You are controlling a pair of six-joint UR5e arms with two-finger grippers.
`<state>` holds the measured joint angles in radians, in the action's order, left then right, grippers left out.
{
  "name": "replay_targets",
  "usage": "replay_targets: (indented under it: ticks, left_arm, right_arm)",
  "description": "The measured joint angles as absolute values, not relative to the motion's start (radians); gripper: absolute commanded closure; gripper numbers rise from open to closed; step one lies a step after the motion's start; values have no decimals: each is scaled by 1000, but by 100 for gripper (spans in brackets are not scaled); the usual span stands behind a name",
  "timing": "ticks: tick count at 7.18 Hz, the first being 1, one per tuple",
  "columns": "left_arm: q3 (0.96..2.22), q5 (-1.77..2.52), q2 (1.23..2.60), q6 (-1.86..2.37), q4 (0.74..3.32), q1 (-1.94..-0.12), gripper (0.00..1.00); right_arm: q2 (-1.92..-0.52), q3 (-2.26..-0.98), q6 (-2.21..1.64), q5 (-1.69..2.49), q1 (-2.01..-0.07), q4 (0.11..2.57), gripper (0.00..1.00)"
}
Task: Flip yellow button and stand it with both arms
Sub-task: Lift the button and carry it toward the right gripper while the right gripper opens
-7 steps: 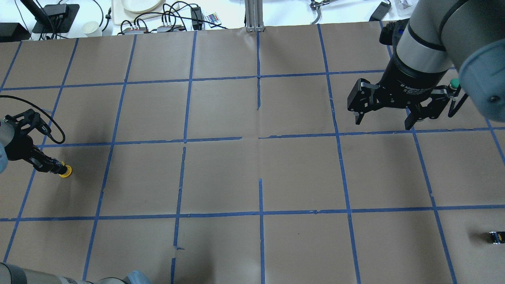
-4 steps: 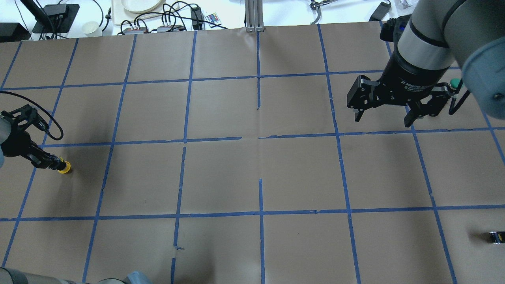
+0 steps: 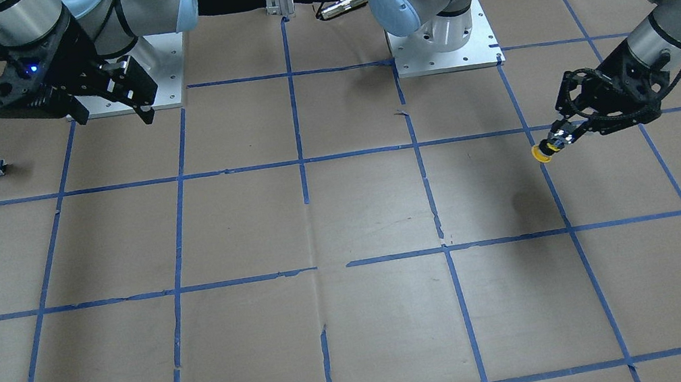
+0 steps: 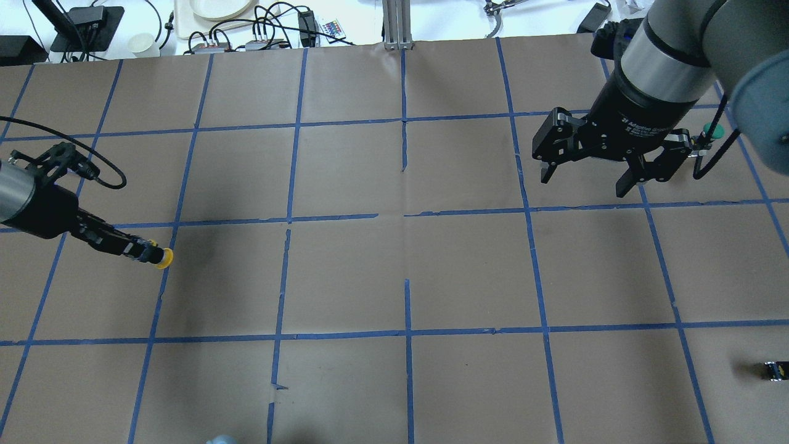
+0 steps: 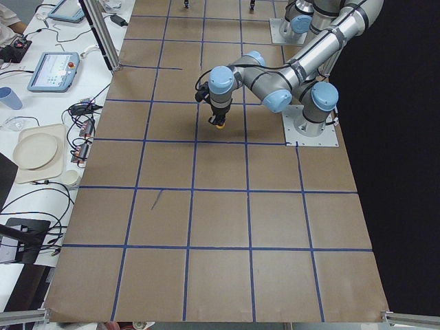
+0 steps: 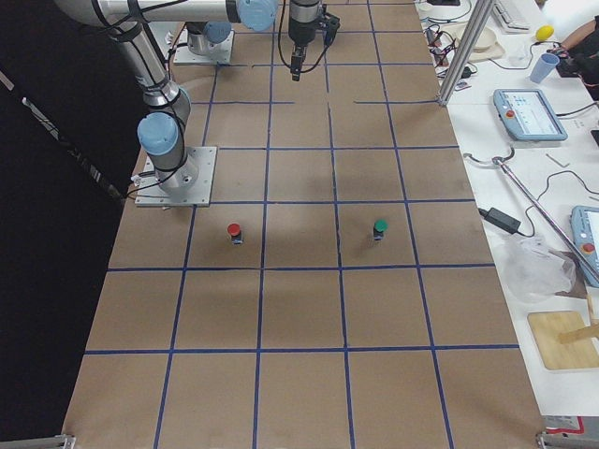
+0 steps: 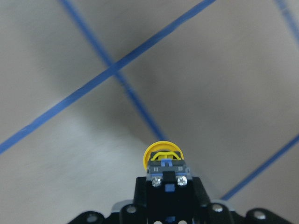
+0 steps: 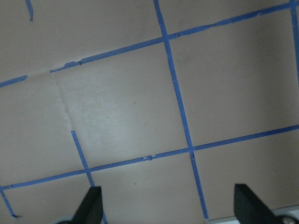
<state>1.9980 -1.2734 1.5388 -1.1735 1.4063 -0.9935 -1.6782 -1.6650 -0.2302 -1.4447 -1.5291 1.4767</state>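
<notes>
The left arm's black fingers are clamped on the small yellow round-capped button — it hangs above the brown paper counter. The right arm's black fingers are wide apart.

table cover: matt brown paper, faintly creased
grid tape: thin blue tape, torn in places
yellow button: smooth plastic cap, soft sheen
left arm: smooth silver metal tube, glossy light-blue caps
right gripper: matt black casing
</notes>
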Motion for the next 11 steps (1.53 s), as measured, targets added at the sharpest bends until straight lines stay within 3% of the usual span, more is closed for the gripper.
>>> replay_targets:
  ticks: [3,6,8,11]
  left_arm:
    - [1982,-897,1498,-886,1588,-1173,99]
    - [1978,-519,1438,-485,1641,-1339,100]
    - [1978,-354,1401,-189,1603,-1433,100]
    - [1991,-230,1423,230,1308,-1523,100]
  right_arm:
    - [-1645,-1607,-373,-1184,-1364,1298,0]
    - [-1631,-1614,-419,-980,-1316,1168,0]
    - [-1587,-1622,-467,-801,-1311,1132,0]
    - [-1540,-1623,-483,-629,-1281,961,0]
